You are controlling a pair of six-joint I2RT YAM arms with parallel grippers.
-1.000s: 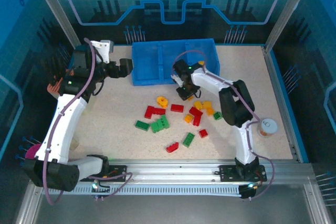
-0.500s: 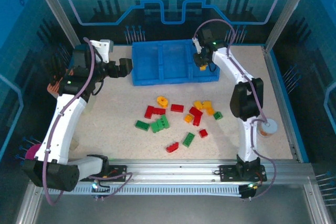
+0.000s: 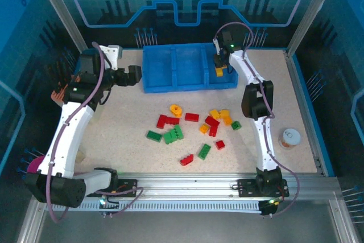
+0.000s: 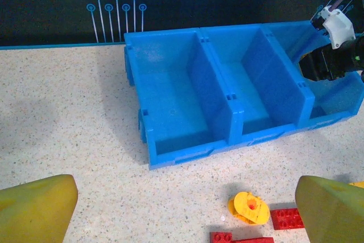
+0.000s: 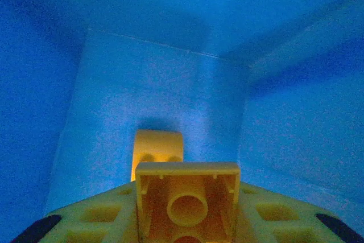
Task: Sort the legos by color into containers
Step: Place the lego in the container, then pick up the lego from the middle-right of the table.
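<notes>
Your right gripper (image 3: pixel 219 71) is down inside the right-end compartment of the blue tray (image 3: pixel 170 87), clamped on a yellow brick (image 5: pixel 187 189) with its hollow underside facing the wrist cam. Just past the fingertips, another yellow piece (image 5: pixel 158 151) lies on the compartment floor. Blue walls stand close on both sides and ahead, so the open room is straight up.

Your left gripper (image 4: pixel 182 209) hangs with its fingers spread wide, just off the tray's left end. There's bare table (image 4: pixel 68 118) between it and the tray wall. A round yellow piece (image 4: pixel 248 207) and red bricks (image 4: pixel 291 218) lie near its right finger.

The rest of the legos (image 3: pixel 193 126) are scattered mid-table, just in front of the tray. A white can (image 3: pixel 290 138) sits beside the right arm, near the table's right edge.
</notes>
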